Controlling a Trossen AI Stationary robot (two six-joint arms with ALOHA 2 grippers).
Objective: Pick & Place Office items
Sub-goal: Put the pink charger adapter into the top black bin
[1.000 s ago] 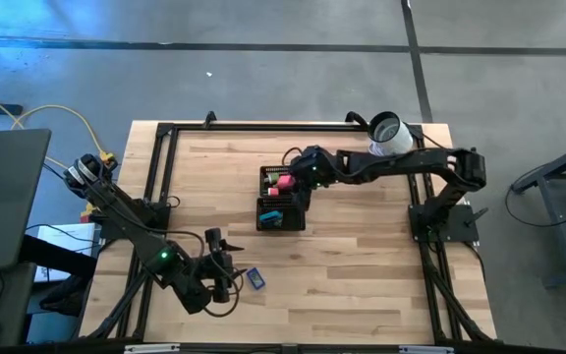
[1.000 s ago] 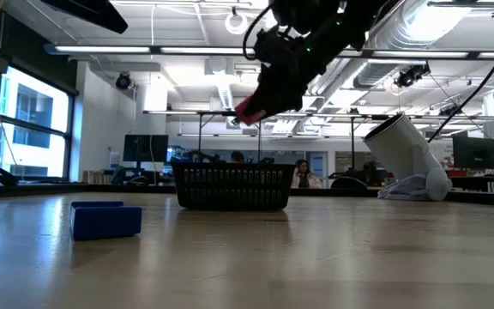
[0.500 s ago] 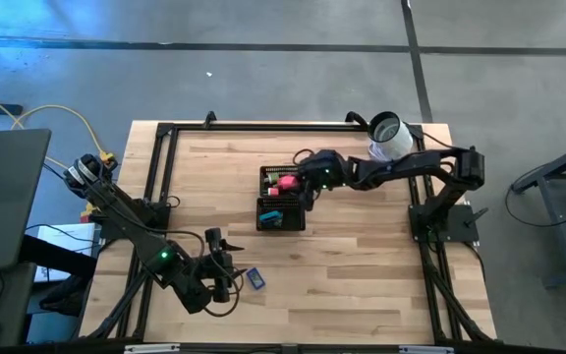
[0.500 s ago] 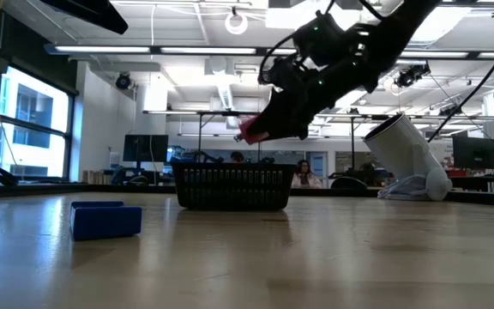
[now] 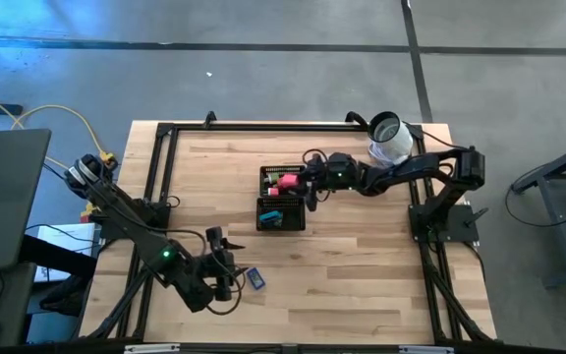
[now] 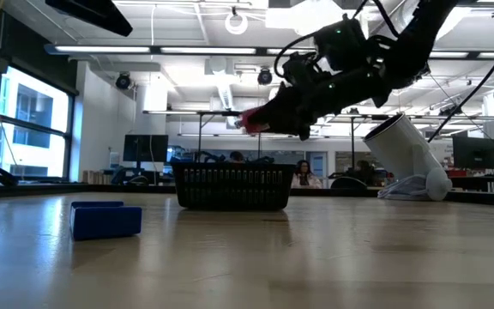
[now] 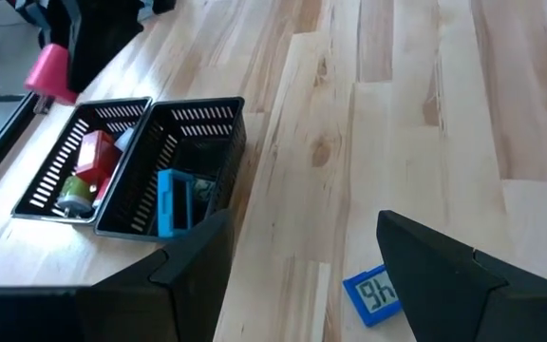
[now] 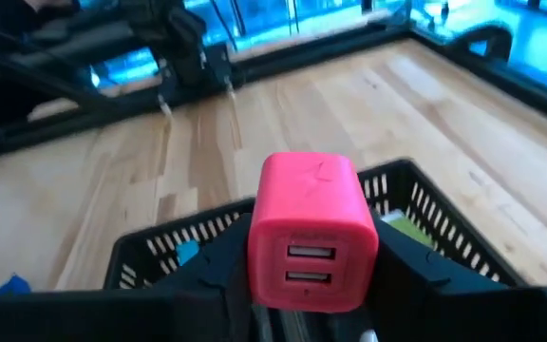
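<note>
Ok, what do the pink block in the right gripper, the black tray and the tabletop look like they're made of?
The pink block looks like smooth moulded plastic with a slight sheen, rounded edges and two slots in its face. The black tray seems rigid plastic or coated metal, judging by its slotted walls. The tabletop looks like pale finished wood with visible grain and plank seams.

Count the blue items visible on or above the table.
2: a blue block lying on the table by the left gripper, and a blue piece in the tray; others may be hidden.
</note>
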